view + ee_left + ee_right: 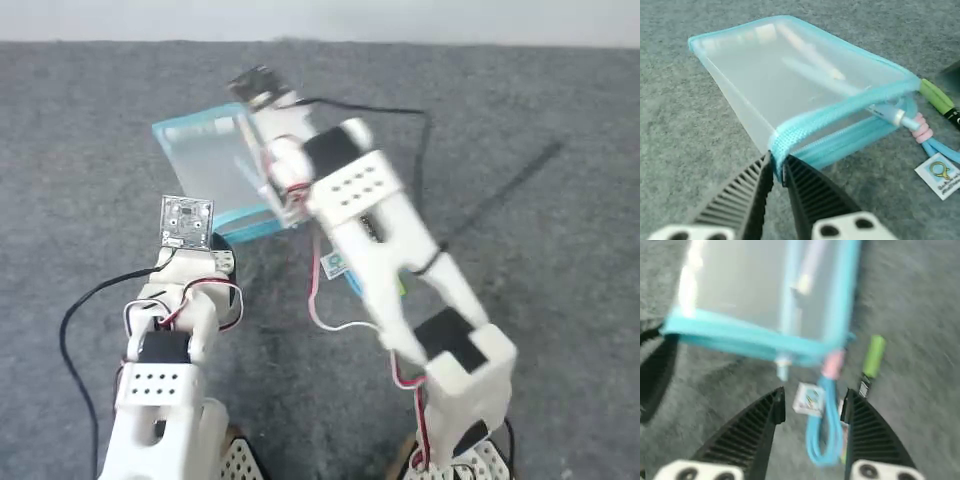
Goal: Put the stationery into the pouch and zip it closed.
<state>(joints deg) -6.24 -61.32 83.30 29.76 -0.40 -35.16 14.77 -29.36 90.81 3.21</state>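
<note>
Your left gripper [778,167] pinches the soft, floppy pouch [800,85] by its corner. Your right gripper [813,395] gapes wide. Take the limp blue cord [827,387].

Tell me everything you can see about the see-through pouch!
The pouch is cloudy see-through plastic with a light blue zip, lying on the grey mat. Pens show inside, and its mouth looks open. The left tool pinches one zip corner. Its blue cord with pink beads lies below the open right tool.

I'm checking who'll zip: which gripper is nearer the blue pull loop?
Right. The right gripper hangs open over the blue pull loop; the left gripper is shut on a corner of the pouch, at the zipper's other end.
</note>
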